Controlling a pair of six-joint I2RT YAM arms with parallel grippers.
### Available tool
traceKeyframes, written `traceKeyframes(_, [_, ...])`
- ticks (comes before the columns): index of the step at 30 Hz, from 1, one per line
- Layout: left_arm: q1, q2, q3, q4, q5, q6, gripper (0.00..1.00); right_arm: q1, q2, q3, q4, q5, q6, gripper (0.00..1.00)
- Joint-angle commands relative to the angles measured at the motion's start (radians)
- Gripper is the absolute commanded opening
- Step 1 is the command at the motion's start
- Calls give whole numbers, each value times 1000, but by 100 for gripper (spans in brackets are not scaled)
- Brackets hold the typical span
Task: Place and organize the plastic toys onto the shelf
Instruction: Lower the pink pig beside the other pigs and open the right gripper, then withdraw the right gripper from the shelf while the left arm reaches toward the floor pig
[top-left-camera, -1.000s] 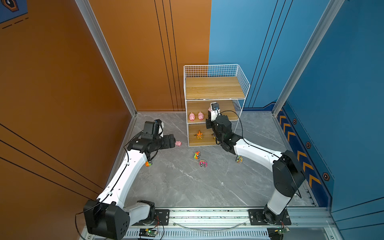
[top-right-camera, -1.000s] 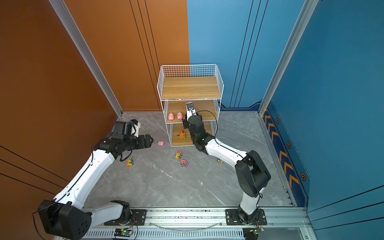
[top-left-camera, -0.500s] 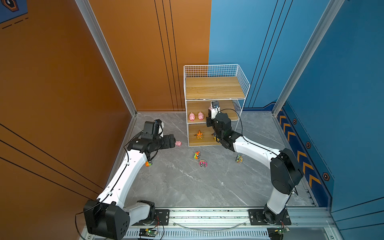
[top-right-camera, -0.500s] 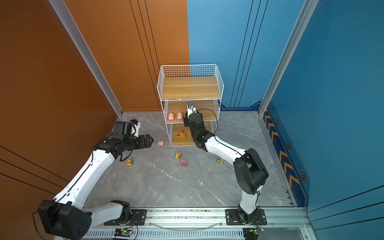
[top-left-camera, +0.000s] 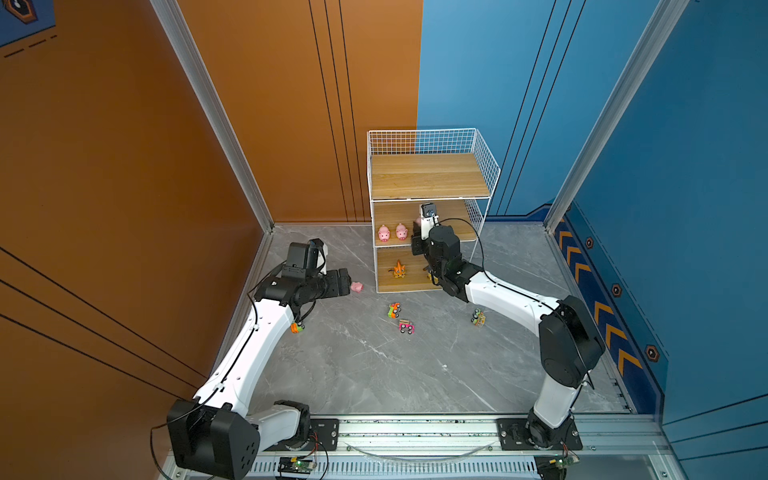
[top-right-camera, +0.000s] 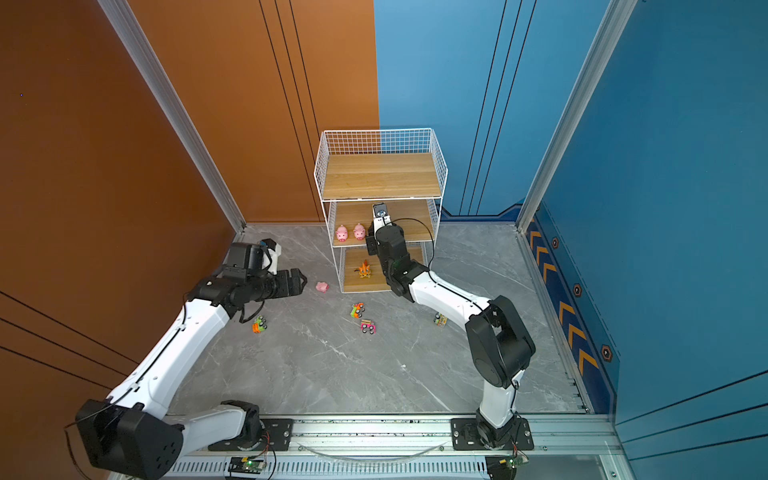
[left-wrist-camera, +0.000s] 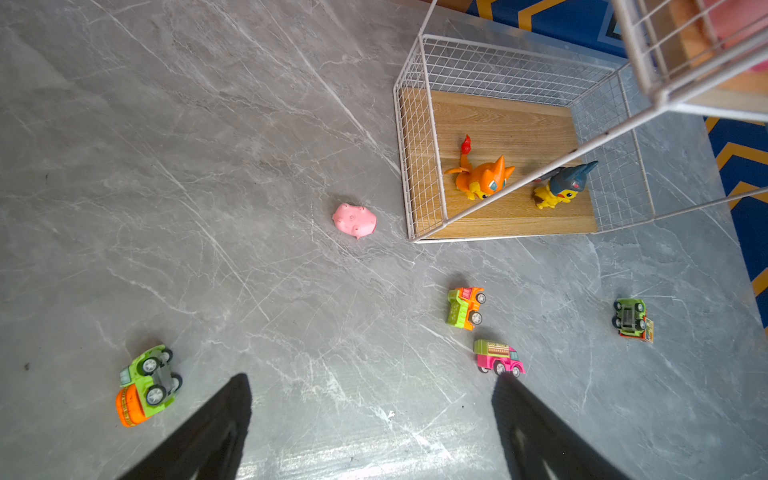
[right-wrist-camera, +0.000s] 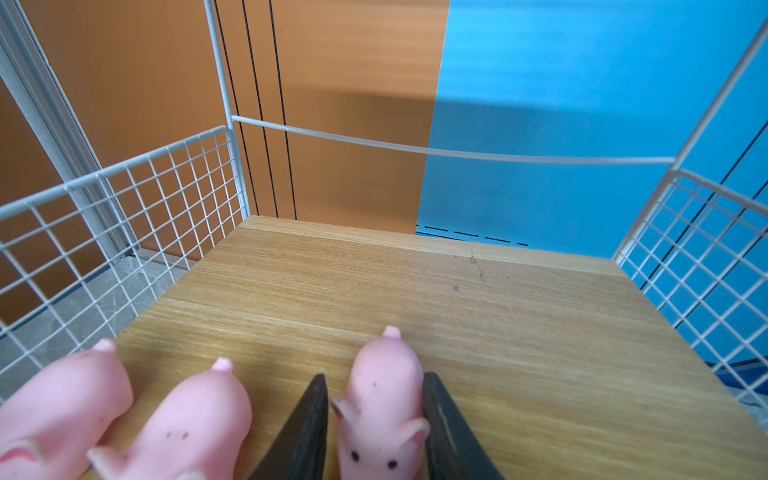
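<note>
The shelf (top-left-camera: 430, 176) stands at the back wall. Two pink pigs (top-left-camera: 383, 233) (top-left-camera: 401, 231) stand on its middle board. In the right wrist view a third pig (right-wrist-camera: 384, 399) stands beside them on that board, between the fingers of my right gripper (right-wrist-camera: 376, 376). One finger touches its side and a narrow gap shows at the other, so the jaws are open. Another pig (left-wrist-camera: 354, 220) lies on the floor beside the shelf. My left gripper (left-wrist-camera: 371, 378) hovers open and empty above the floor near it. Several cars (left-wrist-camera: 465, 308) (left-wrist-camera: 498, 357) (left-wrist-camera: 631, 319) (left-wrist-camera: 147, 384) are scattered on the floor.
An orange figure (left-wrist-camera: 482, 178) and a blue-and-yellow figure (left-wrist-camera: 561, 189) stand on the shelf's bottom board. The top board (top-right-camera: 381, 176) is bare inside its wire rim. Orange and blue walls close in on the grey floor (top-left-camera: 374, 365).
The right arm has edged slightly at the shelf's middle tier. The left arm and the floor toys have not moved.
</note>
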Motion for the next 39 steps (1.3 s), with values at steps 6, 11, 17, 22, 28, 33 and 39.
traceKeyframes(6, [13, 5, -13, -1, 16, 4, 92, -6, -65, 9, -13, -7, 4, 52])
traceKeyframes(11, [16, 5, -13, 0, 16, 4, 92, -4, -122, -28, -9, -4, 2, 56])
traceKeyframes(17, [16, 6, -13, -1, 12, 4, 92, -1, -197, -88, -35, -7, 10, 58])
traceKeyframes(22, [19, 11, -13, -1, 4, 4, 92, 6, -298, -178, -76, -35, 33, 60])
traceKeyframes(28, [23, 28, -14, -1, -9, 3, 92, 29, -457, -353, -148, -119, 92, 62])
traceKeyframes(33, [24, 72, -16, -1, -39, 2, 92, 88, -617, -550, -176, -226, 119, 63])
traceKeyframes(39, [15, 176, -9, -2, -109, -6, 92, 128, -773, -722, -248, -283, 155, 65])
